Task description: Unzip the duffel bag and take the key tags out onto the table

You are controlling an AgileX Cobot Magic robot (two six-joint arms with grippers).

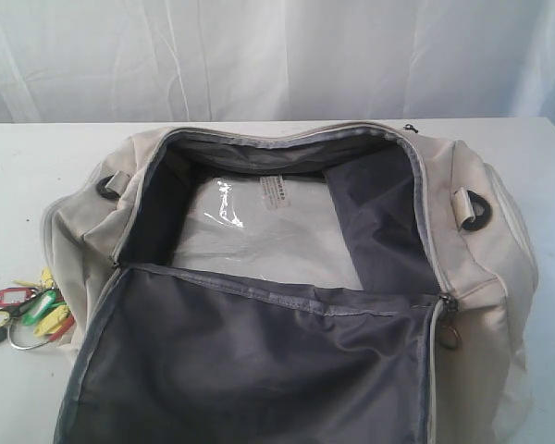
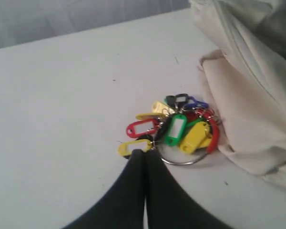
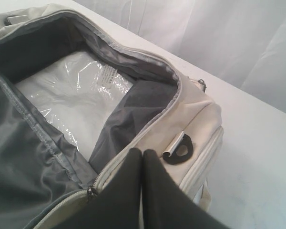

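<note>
Several colourful key tags (image 2: 174,131), duffel bag (image 1: 504,250) unzipped

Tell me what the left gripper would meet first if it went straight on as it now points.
Most likely the key tags, lying on the table just ahead of the left gripper; a yellow tag sits nearest its tips. Contact is unclear.

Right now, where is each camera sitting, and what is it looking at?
Exterior view: off the arms, up high, looking down into the open duffel bag on the table; no arm clearly shows.
Left wrist view: on the left arm, looking past the shut left gripper at the key tags beside the bag.
Right wrist view: on the right arm, looking past the shut right gripper into the bag's grey lining.
Shared: exterior and left wrist views both show the key tags.
</note>
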